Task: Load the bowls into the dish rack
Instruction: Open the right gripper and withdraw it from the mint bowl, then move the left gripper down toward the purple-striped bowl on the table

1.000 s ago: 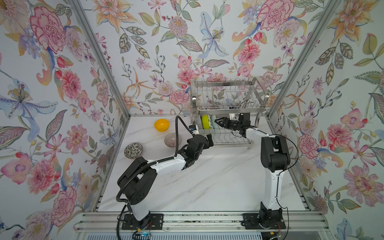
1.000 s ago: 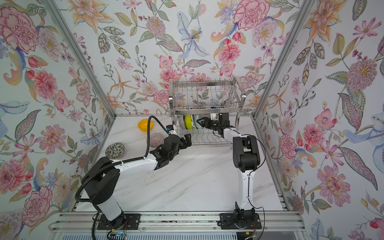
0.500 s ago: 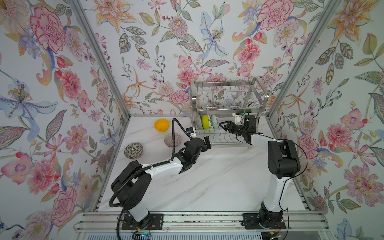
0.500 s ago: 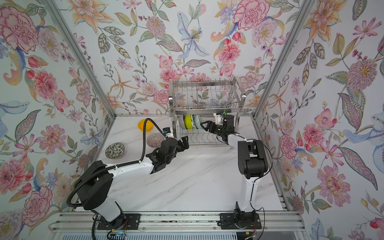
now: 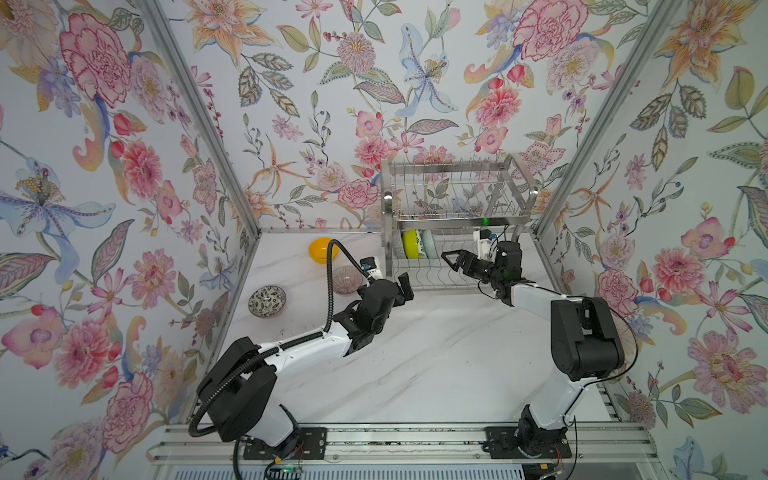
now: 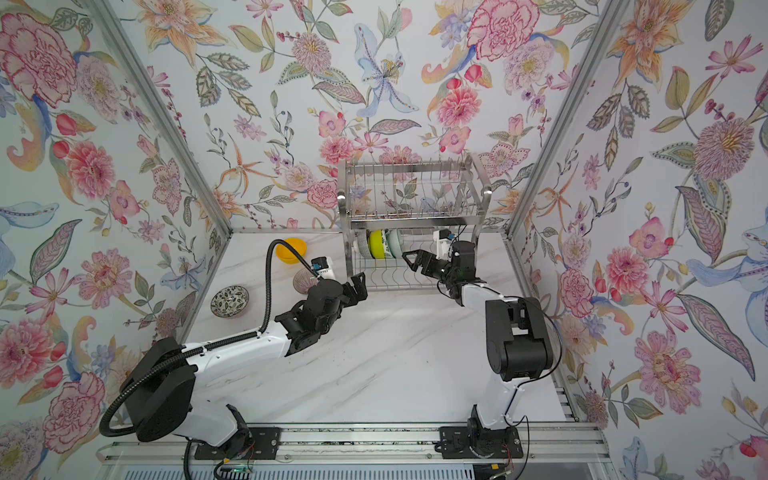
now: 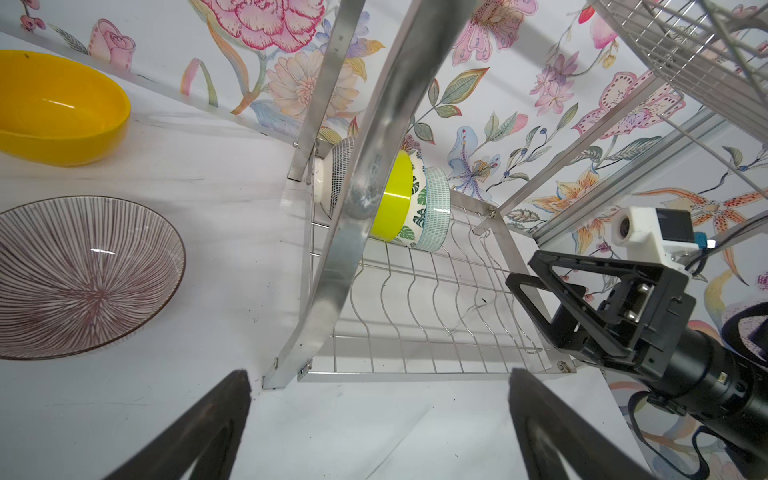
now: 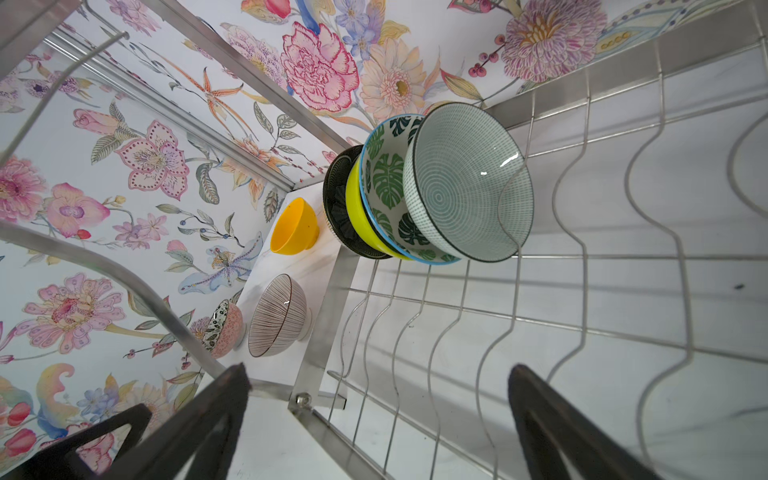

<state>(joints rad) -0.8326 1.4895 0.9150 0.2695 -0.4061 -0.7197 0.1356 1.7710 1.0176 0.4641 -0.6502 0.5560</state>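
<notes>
The dish rack [image 5: 457, 195] [image 6: 415, 191] stands at the back of the table. Its lower tier holds several bowls on edge: dark [image 8: 334, 195], lime-green [image 8: 357, 220] [image 5: 410, 243], leaf-print [image 8: 386, 183] and pale green [image 8: 469, 183] [image 7: 434, 212]. On the table left of the rack lie an orange-yellow bowl [image 5: 322, 250] [image 7: 58, 108], a pinkish ribbed bowl [image 5: 347, 279] [image 7: 83, 274] and a speckled bowl [image 5: 267, 301] [image 8: 222, 328]. My right gripper [image 5: 451, 259] [image 8: 379, 370] is open and empty over the lower tier, just right of the pale green bowl. My left gripper [image 5: 405, 284] [image 7: 378, 374] is open and empty at the rack's front left leg.
Flowered walls close in the marble table [image 5: 436, 353] on three sides. The rack's upper tier [image 6: 411, 208] hangs over my right gripper. The left arm's black cable [image 5: 330, 282] arches above the ribbed bowl.
My right gripper has opened, let go of the pale green bowl in the lower tier, and drawn back a little to the right. The left gripper has pulled back slightly from the rack.
</notes>
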